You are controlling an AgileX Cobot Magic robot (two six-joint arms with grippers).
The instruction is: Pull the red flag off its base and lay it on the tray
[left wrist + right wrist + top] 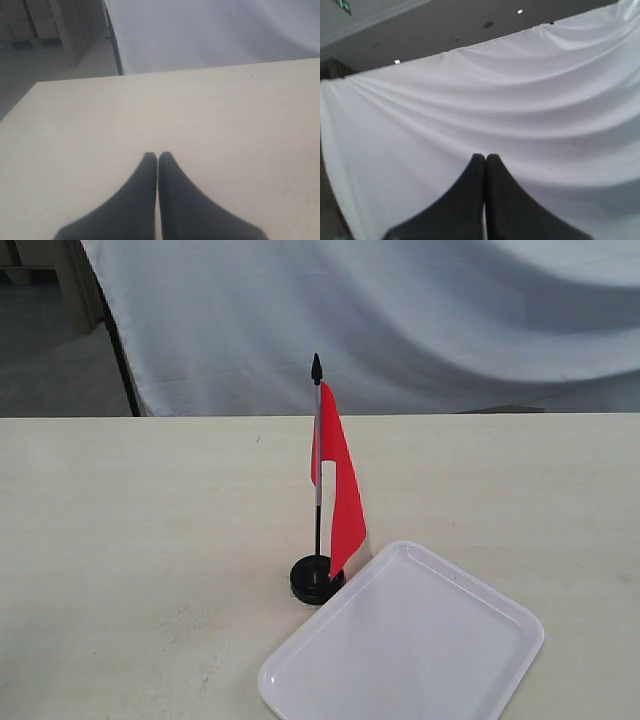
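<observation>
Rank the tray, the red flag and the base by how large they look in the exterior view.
1. the tray, clearly largest, though cut off at the lower edge.
2. the red flag, pole and cloth together.
3. the base, smallest.
They sit close together, so nearness hardly skews this.

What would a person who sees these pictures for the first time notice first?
The red flag stands upright in its black base near the middle of the pale table, and it is the only strong colour in the exterior view. Close beside the base, nearer the camera and to the right, lies the white tray. Behind the table hangs a wrinkled white cloth.
</observation>
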